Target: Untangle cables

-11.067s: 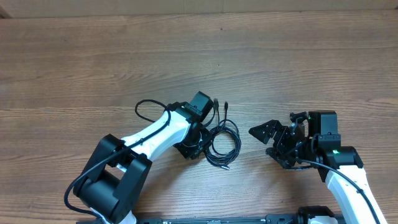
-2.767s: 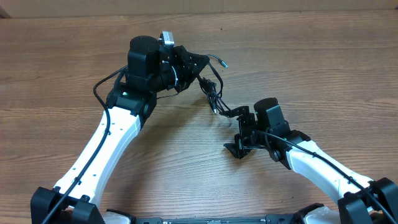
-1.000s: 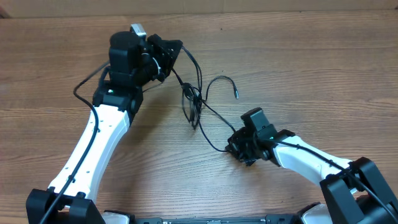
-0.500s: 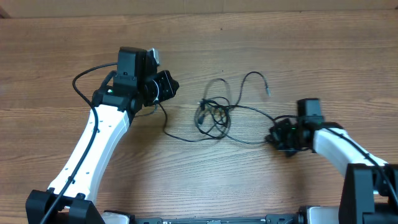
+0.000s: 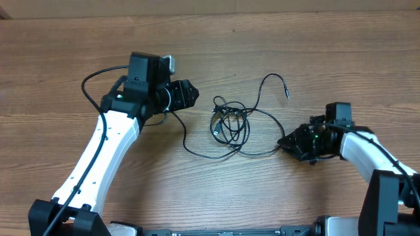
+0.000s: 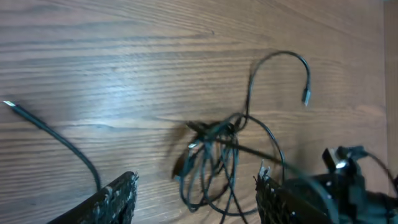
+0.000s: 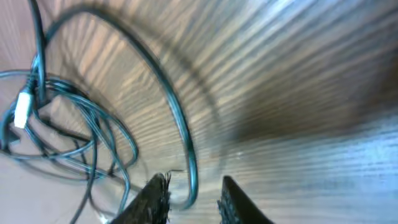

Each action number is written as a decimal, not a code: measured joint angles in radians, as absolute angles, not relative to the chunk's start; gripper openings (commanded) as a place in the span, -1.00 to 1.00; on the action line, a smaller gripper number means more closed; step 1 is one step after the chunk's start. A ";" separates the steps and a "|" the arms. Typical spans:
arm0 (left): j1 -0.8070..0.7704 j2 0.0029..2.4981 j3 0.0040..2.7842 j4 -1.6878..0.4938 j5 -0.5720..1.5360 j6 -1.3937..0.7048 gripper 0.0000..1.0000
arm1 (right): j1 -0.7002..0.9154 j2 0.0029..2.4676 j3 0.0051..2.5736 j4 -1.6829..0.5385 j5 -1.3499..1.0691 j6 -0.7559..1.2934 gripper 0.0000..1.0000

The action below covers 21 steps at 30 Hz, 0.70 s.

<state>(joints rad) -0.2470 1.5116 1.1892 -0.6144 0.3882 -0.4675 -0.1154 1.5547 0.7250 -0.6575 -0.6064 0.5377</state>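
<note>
While my left gripper (image 6: 196, 179) hangs wide apart, holding nothing | knotted cables (image 5: 228, 124) lie just ahead of it | one strand (image 7: 180, 130) loops between the fingers of my right gripper (image 7: 194, 181), likely for drawing it free; clamped or not, cannot tell.

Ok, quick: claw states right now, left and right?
Left claw: open, holding nothing.
Right claw: a cable runs in between the jaws; whether it is gripped cannot be told.

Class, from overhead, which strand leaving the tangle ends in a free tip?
The strand arching up-right to its plug tip; others run to the left fingers and right fingers.
</note>
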 measured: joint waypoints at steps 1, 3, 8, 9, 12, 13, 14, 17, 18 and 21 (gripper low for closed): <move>-0.261 1.512 1.189 -0.614 0.388 -0.467 0.30 | -0.115 1.555 0.760 -0.691 -0.606 0.519 -0.31; -0.293 1.512 1.189 -0.614 0.376 -0.467 0.36 | -0.115 1.551 0.874 -0.796 -0.601 0.477 -0.23; -0.353 1.512 1.189 -0.609 0.332 -0.467 0.40 | -0.109 1.528 1.034 -0.935 -0.564 0.433 0.82; -0.361 1.512 1.189 -0.607 0.329 -0.467 0.43 | -0.109 1.523 1.058 -0.950 -0.558 0.420 1.00; -0.379 1.512 1.189 -0.609 0.323 -0.480 0.50 | -0.109 1.519 1.118 -1.017 -0.545 0.387 1.00; -0.384 1.512 1.189 -0.611 0.320 -0.511 0.54 | -0.109 1.519 1.128 -1.029 -0.543 0.382 1.00; -0.390 1.512 1.189 -0.611 0.318 -0.553 0.56 | -0.109 1.519 1.141 -1.044 -0.543 0.371 1.00; -0.414 1.512 1.189 -0.599 0.308 -0.655 0.50 | -0.109 1.514 1.151 -1.055 -0.542 0.358 1.00; -0.424 1.513 1.189 -0.587 0.293 -0.686 0.16 | -0.109 1.509 1.151 -1.065 -0.542 0.355 0.99; -0.442 1.534 1.189 -0.516 0.252 -0.767 -0.10 | -0.109 1.473 1.152 -1.090 -0.542 0.345 1.00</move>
